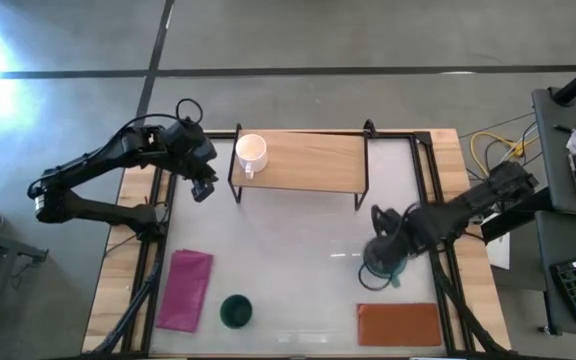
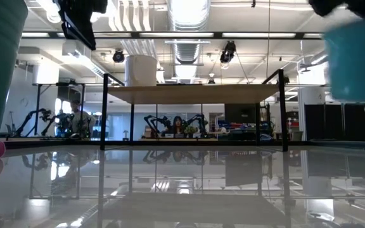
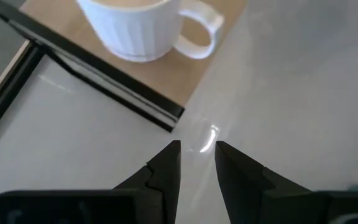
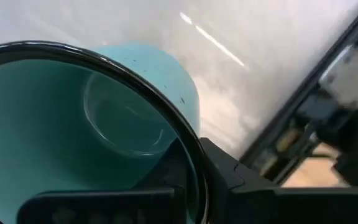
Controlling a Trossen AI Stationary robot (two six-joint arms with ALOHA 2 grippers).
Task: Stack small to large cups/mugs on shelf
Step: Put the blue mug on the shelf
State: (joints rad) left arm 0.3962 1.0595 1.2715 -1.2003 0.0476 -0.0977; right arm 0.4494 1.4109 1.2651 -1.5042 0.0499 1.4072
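The white ribbed mug (image 1: 252,153) stands on its base at the left end of the light-wood shelf (image 1: 313,162); it also shows in the left wrist view (image 3: 143,28). My left gripper (image 1: 201,186) hovers just off the shelf's left near corner (image 3: 166,115), open by a narrow gap and empty (image 3: 197,163). My right gripper (image 1: 383,255) is shut on the teal mug (image 4: 73,130) at the table's right, in front of the shelf. The dark green cup (image 1: 235,311) stands on the table near the front edge. My right gripper holds the teal mug by its wall at the dark rim (image 4: 188,155), one finger inside the hollow and one finger (image 4: 229,180) outside. The fingers come from above, slanting in from the table's right. The mug (image 2: 355,60) hangs clear of the table, roughly upright.
A pink cloth (image 1: 186,290) lies at the front left and a brown-orange mat (image 1: 398,323) at the front right. The shelf's board is bare to the right of the white mug. A black frame rail (image 1: 436,200) runs along the table's right side.
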